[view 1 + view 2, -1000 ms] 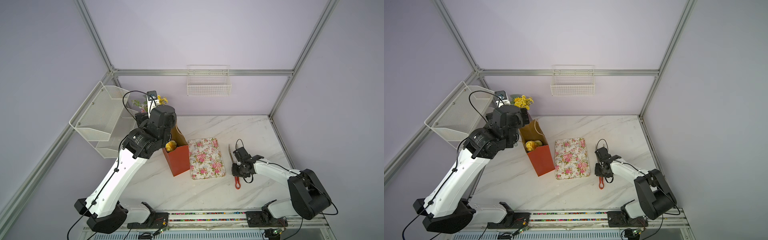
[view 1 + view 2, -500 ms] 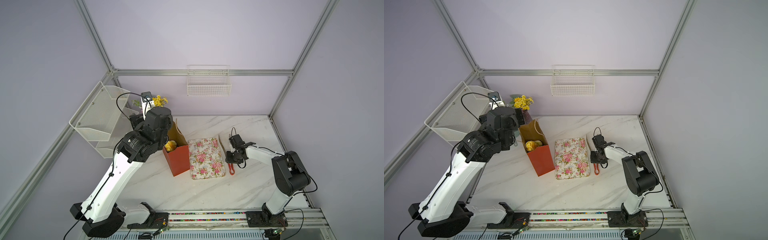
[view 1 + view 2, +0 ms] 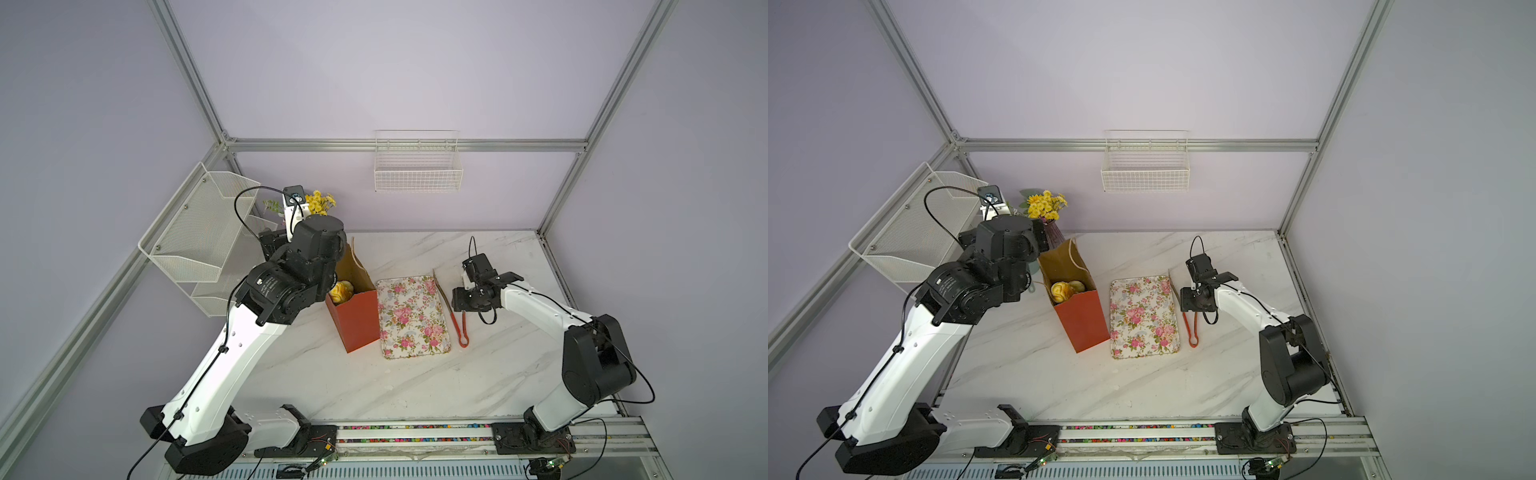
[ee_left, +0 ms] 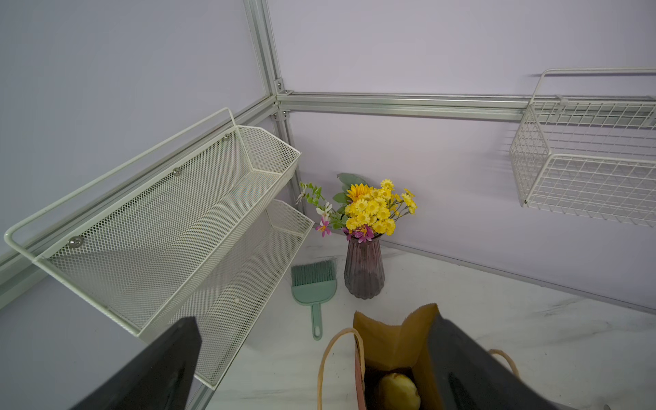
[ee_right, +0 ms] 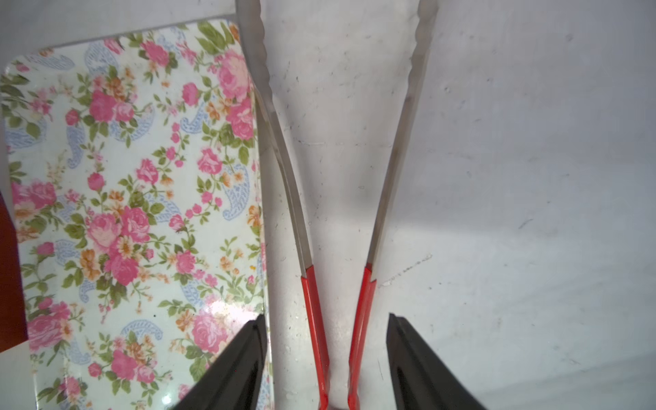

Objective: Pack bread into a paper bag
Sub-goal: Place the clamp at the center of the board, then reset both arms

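Note:
The red-orange paper bag (image 3: pixel 357 326) (image 3: pixel 1084 324) stands open left of the floral tray, brown inside (image 4: pixel 387 337). Golden bread (image 3: pixel 341 291) (image 3: pixel 1064 289) (image 4: pixel 397 390) lies in it. My left gripper (image 4: pixel 319 372) is open wide above the bag's mouth; one dark finger (image 4: pixel 472 372) covers the bag's far side. My right gripper (image 5: pixel 326 358) (image 3: pixel 461 300) (image 3: pixel 1188 302) is open, low over the table. Red-handled metal tongs (image 5: pixel 314 319) (image 3: pixel 462 330) (image 3: pixel 1192 332) lie between its fingers with a gap on each side.
The floral tray (image 3: pixel 411 320) (image 3: pixel 1142 320) (image 5: pixel 124 195) holds nothing. A purple vase of yellow flowers (image 4: pixel 364 273) (image 3: pixel 1054 235) and a green brush (image 4: pixel 314 284) stand behind the bag. Mesh shelves (image 4: pixel 177 220) (image 3: pixel 199 245) hang left, a wire basket (image 3: pixel 417 166) on the back wall.
The right gripper carried the tongs from the front right to the tray's right edge and opened its jaws off them. The left arm stayed almost still.

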Controlling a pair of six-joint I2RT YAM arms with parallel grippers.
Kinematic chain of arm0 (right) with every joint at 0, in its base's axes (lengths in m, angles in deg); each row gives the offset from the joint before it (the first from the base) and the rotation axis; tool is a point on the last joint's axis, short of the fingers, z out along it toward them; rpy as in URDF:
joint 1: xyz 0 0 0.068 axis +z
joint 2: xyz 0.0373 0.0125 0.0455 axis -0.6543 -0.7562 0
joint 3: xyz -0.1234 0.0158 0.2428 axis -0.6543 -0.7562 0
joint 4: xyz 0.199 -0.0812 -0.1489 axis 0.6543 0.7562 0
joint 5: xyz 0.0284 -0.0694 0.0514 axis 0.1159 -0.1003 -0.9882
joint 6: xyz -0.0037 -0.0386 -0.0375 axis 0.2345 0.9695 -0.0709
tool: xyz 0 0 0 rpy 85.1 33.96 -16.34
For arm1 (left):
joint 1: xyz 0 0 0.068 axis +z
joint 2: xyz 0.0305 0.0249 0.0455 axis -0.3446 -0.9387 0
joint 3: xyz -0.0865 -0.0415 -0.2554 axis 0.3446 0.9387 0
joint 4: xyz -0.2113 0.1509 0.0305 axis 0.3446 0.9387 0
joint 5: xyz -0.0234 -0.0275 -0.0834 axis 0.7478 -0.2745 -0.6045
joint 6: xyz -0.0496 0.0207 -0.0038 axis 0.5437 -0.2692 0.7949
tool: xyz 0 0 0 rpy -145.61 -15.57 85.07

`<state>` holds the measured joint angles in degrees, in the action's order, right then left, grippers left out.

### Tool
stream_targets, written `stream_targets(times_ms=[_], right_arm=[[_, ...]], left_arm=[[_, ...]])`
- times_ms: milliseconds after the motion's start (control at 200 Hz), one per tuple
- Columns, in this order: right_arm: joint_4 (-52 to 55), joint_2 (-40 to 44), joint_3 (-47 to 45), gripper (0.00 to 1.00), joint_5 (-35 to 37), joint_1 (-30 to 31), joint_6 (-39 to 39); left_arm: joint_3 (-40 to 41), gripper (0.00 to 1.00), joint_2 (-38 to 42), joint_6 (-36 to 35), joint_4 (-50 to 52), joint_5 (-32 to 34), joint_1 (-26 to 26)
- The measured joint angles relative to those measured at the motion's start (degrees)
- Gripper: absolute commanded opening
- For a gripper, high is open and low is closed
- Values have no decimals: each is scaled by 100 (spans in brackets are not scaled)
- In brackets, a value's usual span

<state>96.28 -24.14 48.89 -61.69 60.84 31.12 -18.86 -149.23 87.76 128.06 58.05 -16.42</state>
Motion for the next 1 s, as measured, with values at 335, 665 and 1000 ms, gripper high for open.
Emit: stream_targets(times_ms=[335,665,1000], right_arm=[[960,1700,444,65,931,0,382],[1261,1419,573,65,741,0,496],[1366,1705,435,64,737,0,599]], left_arm=[[-1130,100,-422,999,2894,-1172,-59],[83,100,404,2400,3805,-1543,748],[1552,100,498,3075,3803,-2802,894]])
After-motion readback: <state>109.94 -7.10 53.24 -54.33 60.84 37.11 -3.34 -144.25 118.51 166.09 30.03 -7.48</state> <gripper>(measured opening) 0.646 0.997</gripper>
